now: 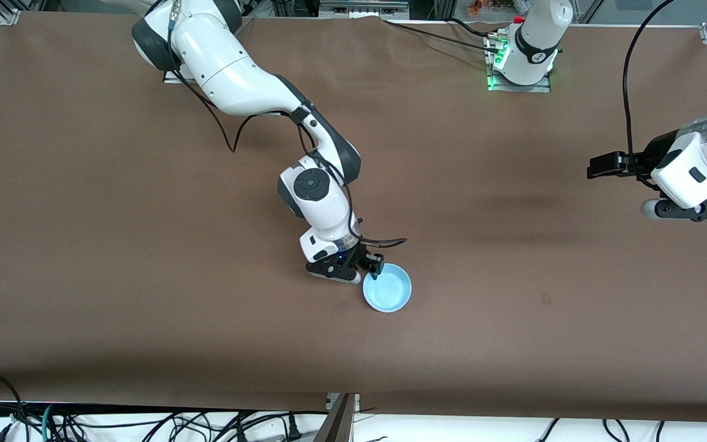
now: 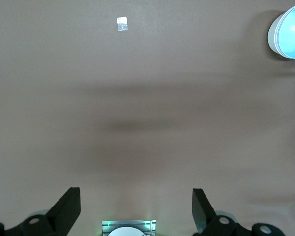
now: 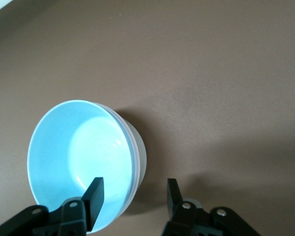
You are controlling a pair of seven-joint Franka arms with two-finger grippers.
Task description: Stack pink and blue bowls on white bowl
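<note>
The light blue bowl (image 1: 387, 288) sits on the brown table, at the right arm's end. It also shows in the right wrist view (image 3: 73, 157) and the left wrist view (image 2: 291, 30). It is nested in a white bowl, whose wall (image 3: 141, 160) shows under its rim. The pink bowl does not show on its own. My right gripper (image 1: 370, 267) (image 3: 133, 191) is open. It straddles the blue bowl's rim, one finger over the inside and one outside. My left gripper (image 1: 694, 212) (image 2: 136, 201) is open and empty. It waits over the left arm's end of the table.
A small pale patch (image 2: 122, 23) (image 1: 545, 299) lies on the table between the bowls and the left gripper. The left arm's base (image 1: 522, 61), lit green, stands at the table's back edge. Cables (image 1: 145, 423) hang below the front edge.
</note>
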